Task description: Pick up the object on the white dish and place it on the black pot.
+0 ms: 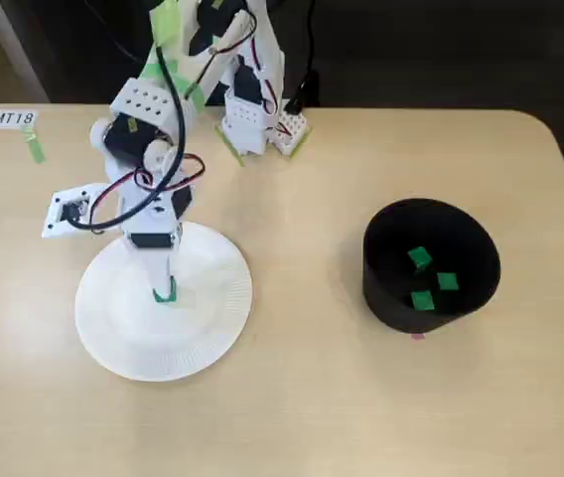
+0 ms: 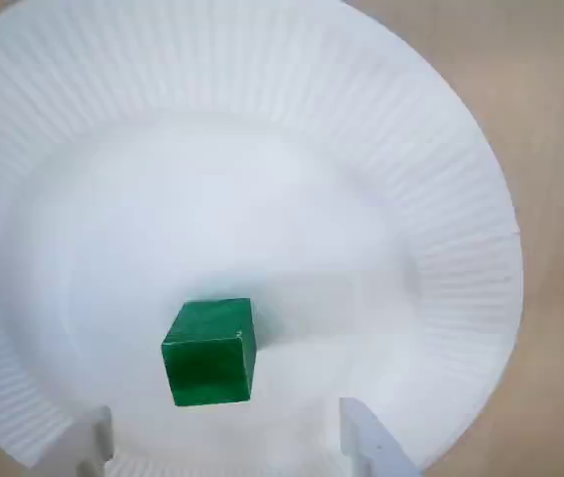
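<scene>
Released tool [image 2: 224, 447] straddles the green cube [image 2: 210, 352] on the white dish [image 2: 441, 199] (lower frame); closing comes next.

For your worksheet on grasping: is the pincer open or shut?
Open: in the wrist view the pincer tips stand apart, wider than the cube, not touching it.

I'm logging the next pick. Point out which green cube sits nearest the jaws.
The green cube alone on the white paper plate, just ahead of the open jaws. The other three cubes lie inside the black pot.
</scene>
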`<state>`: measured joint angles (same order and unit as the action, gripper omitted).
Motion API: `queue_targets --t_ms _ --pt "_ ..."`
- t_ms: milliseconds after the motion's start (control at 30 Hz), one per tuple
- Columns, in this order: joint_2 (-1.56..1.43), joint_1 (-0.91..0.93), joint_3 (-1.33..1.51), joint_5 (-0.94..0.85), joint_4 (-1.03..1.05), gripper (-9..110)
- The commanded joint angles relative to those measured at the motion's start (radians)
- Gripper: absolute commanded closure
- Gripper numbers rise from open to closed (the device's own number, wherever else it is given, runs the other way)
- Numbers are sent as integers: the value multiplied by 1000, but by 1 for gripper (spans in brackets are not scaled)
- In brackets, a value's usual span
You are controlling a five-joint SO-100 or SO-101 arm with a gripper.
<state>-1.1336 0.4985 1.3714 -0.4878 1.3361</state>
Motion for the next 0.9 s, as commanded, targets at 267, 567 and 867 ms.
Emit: queue_targets --t_ms 267,567,867 --pt "166 3 -276 5 92 70" --pt "242 -11 -310 11 94 75" --pt "334 -21 -445 74 124 101"
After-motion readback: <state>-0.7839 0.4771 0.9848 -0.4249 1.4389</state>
